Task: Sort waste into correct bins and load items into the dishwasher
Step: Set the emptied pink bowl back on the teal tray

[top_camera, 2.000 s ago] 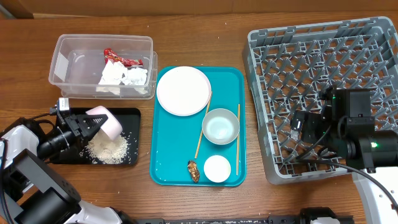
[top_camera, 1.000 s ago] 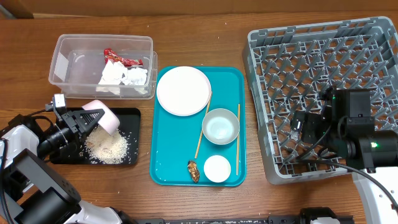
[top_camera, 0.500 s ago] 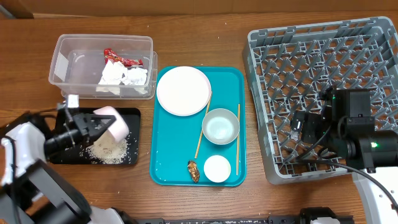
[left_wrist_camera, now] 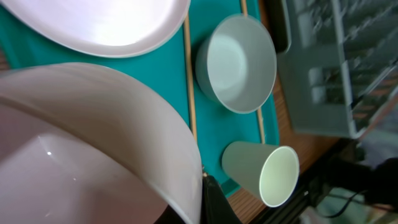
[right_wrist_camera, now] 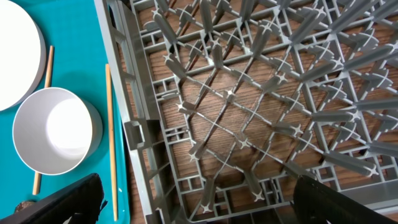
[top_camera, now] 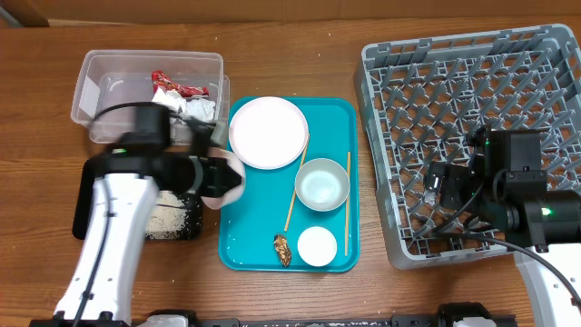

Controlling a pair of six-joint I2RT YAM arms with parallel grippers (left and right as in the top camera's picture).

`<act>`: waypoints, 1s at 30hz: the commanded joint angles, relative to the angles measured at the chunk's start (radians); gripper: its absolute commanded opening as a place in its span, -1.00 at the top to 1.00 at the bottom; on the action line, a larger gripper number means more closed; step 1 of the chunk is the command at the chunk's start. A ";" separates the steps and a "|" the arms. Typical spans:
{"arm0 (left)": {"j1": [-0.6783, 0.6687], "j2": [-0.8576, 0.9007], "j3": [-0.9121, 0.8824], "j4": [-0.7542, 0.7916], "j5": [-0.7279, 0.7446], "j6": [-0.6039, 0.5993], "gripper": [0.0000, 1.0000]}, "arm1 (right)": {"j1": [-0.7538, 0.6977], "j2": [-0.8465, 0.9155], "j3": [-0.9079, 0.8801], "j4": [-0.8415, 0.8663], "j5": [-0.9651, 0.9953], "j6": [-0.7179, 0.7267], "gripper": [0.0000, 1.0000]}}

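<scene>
Evidently the bowl [left_wrist_camera: 81, 155] was held by its rim, one wall pinched between the closed jaws of the left gripper [top_camera: 216, 177]. It was carried above the left edge of the teal tray [top_camera: 340, 113], just beside the plate [top_camera: 268, 133]. It was judged to be stiff, light and smooth-walled, and therefore slippery. A shallow rim pinch was thought liable to let it pivot, so a deeper bite on the wall would be preferred. Hard knocks were to be avoided in case it chipped. No rice was seen inside it in the wrist view. A second bowl [top_camera: 321, 184] and a cup [top_camera: 317, 245] lay on the tray. The rack [top_camera: 472, 73] stood well apart to the right, and over it the right gripper [right_wrist_camera: 196, 202] was held empty, its jaws spread wide.
</scene>
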 commanded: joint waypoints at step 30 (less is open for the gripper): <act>-0.398 0.255 0.188 -0.001 -0.446 -0.295 -0.29 | 0.004 -0.002 0.026 -0.007 -0.355 -0.008 -1.00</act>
